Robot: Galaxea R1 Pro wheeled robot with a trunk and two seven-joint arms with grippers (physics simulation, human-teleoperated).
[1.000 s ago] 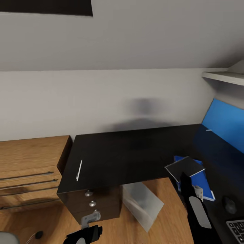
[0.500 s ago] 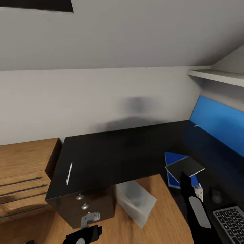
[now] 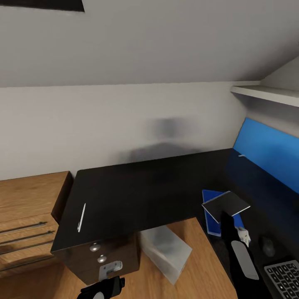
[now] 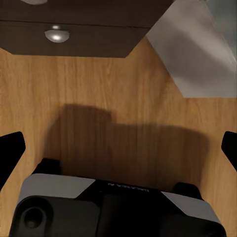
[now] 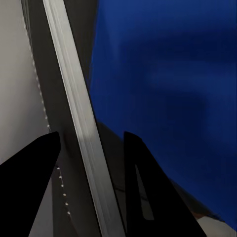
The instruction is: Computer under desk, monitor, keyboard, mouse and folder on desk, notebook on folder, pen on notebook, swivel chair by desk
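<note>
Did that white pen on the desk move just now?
No. The pen lies in the same spot near the desk's left edge; the whole view shifted, so the camera moved instead.

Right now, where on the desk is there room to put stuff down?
The desk is bare between the pen and the folder. It is crowded by the right gripper holding the notebook, near the mouse and keyboard.

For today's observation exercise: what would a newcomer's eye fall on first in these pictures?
Probably the right gripper holding the dark grey notebook above the blue folder on the black desk. Next, the bright blue back panel at the right and the thin white pen near the desk's left edge.
</note>
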